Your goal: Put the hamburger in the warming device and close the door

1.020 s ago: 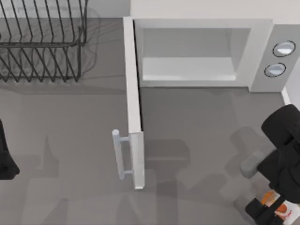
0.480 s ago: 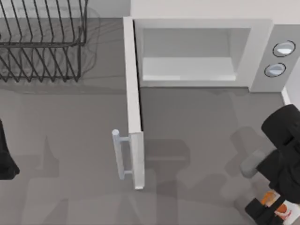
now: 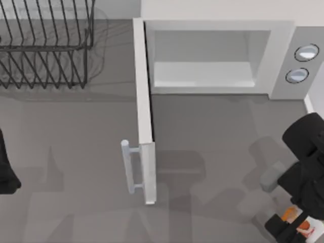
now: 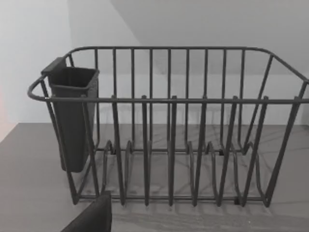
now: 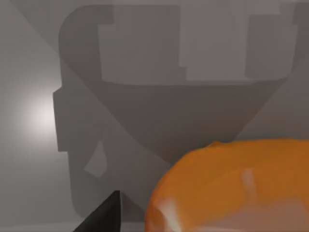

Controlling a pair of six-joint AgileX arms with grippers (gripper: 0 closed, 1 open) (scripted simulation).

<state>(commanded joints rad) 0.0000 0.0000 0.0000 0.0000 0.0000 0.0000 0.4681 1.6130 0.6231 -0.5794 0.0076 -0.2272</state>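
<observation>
The right gripper point(image 3: 293, 225) sat at the worktop's point(image 3: 212, 152) near right corner, largely cut off by the frame edge, with the hamburger point(image 3: 289, 214) showing as an orange patch between its black parts; whether the jaws actually pinched it could not be told. In the right wrist view the hamburger point(image 5: 231, 188) loomed close and partly cropped. The microwave point(image 3: 283, 55) stood at the back, its door point(image 3: 144, 111) swung wide. The left arm point(image 3: 6, 172) was parked at the left edge, facing a dish rack point(image 4: 169, 130).

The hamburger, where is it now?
In the top view the hamburger sits at the table's near right corner, at the right gripper, far from the open microwave.
</observation>
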